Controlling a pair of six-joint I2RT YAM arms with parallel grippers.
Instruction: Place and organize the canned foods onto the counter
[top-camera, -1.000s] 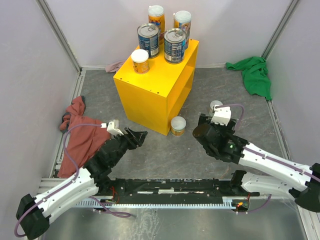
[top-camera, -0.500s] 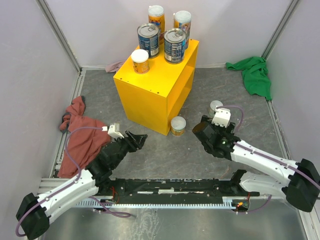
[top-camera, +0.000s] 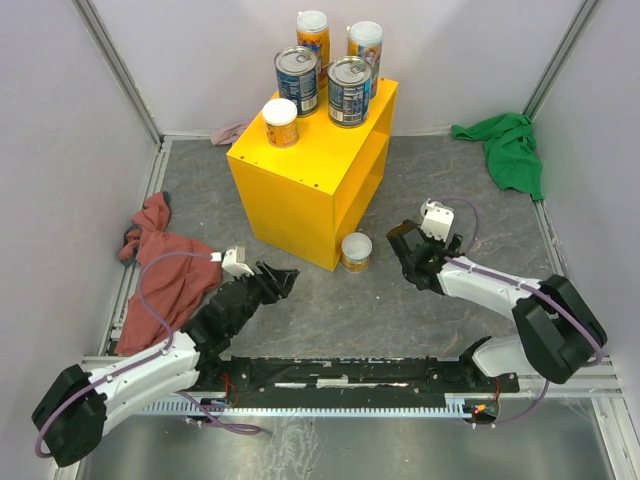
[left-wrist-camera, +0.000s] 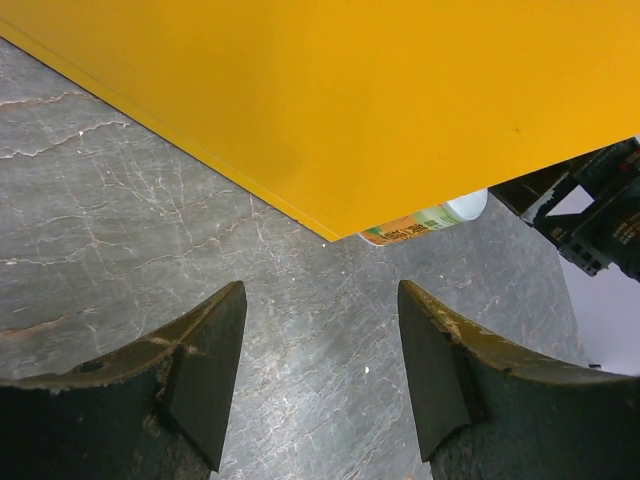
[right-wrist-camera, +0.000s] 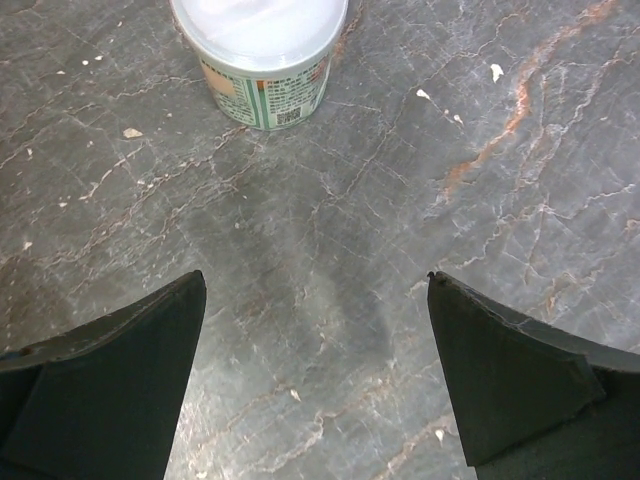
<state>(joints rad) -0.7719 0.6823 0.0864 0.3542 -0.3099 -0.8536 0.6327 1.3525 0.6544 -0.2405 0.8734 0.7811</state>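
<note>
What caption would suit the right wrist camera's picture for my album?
Right claw open and empty above the grey table, a short white-lidded can standing ahead.

Pale lilac walls (top-camera: 100, 120) enclose a grey, marble-veined table (top-camera: 450, 180) edged by aluminium rails (top-camera: 155, 170). A green cloth (top-camera: 510, 150) lies upper right, a red cloth (top-camera: 165, 275) at left.

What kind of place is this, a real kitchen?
Most likely a robot test cell, not a kitchen: plain walls enclose a grey table, the left arm and right arm are bolted at its edge, and a yellow box serves as counter for cans.
</note>
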